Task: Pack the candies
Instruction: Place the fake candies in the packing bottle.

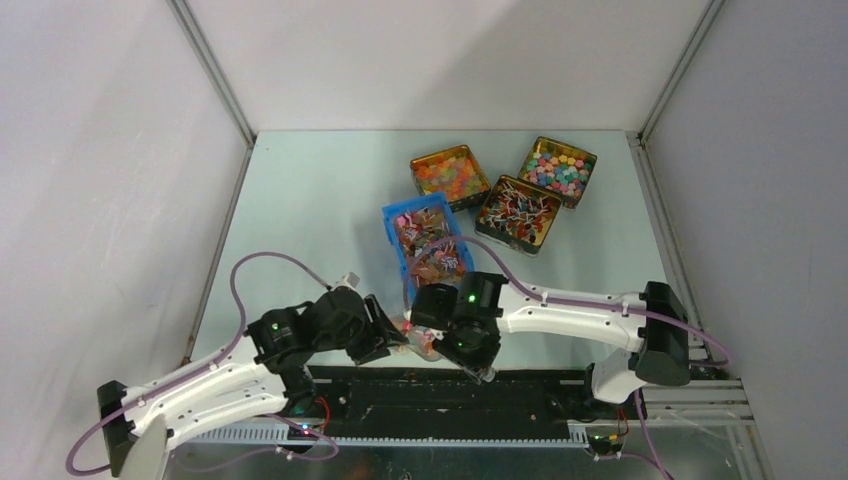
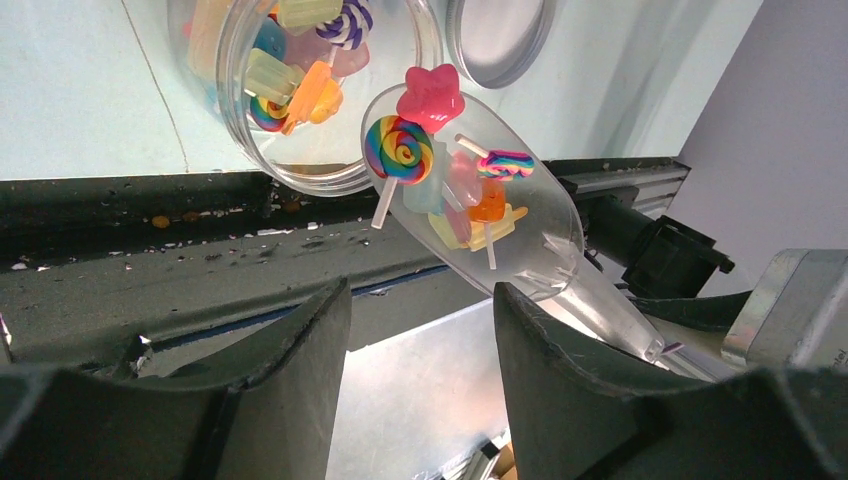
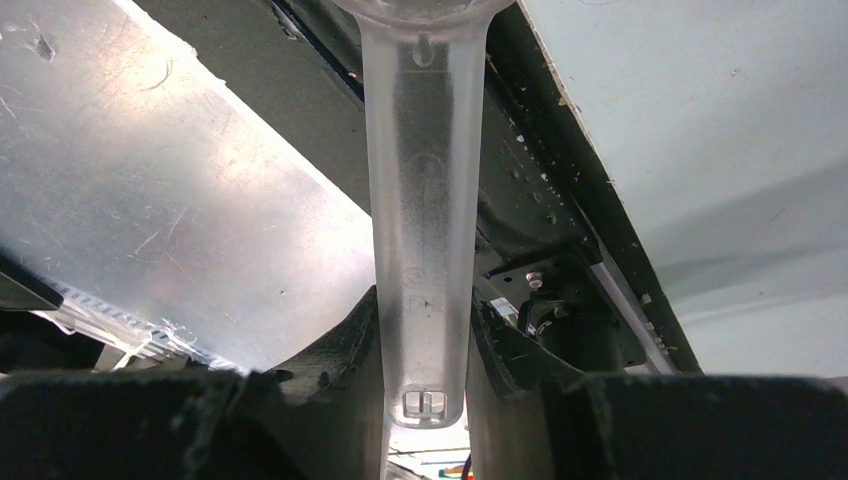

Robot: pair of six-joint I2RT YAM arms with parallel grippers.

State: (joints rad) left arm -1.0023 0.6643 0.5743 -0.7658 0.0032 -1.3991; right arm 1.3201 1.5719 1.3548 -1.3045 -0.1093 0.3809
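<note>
Pale table (image 1: 300, 200): right jaws clamp the scoop (image 2: 545, 255), candies (image 2: 400, 150) loaded, at the jar (image 2: 300, 182) mouth (left jaws wide, empty); advise tipping slowly inside the rim.

Candies (image 2: 402, 148) heaped in scoop (image 2: 548, 255) — some in jar (image 2: 320, 183).

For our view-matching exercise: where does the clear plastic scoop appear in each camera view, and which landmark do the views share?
Left wrist: clear scoop, centre, bowl full of candies.
Right wrist: its handle runs up the centre, clamped by the right gripper.
Top external: visible beside the right gripper.
Shared landmark: black rail along the near edge.
</note>
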